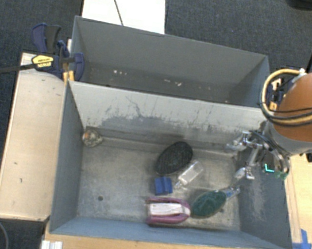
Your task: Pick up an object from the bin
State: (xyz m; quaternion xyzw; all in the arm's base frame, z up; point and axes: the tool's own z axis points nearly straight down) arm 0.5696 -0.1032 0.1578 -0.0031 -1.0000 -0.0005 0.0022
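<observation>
Arm [306, 109] reaches from right; gripper [246, 172] beside dark green thing [208, 205]; opening cannot be told.

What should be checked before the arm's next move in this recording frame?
1. Tool inside the bin, near its right wall: ok.
2. Tool centred over a thing: not ok; the dark green brush lies down-left of it.
3. Brush free of neighbours: not ok; a purple packet sits right beside it, seemingly touching.
4. Tool clear of the right wall: cannot tell.
5. Brush uncovered from above: ok.
</observation>
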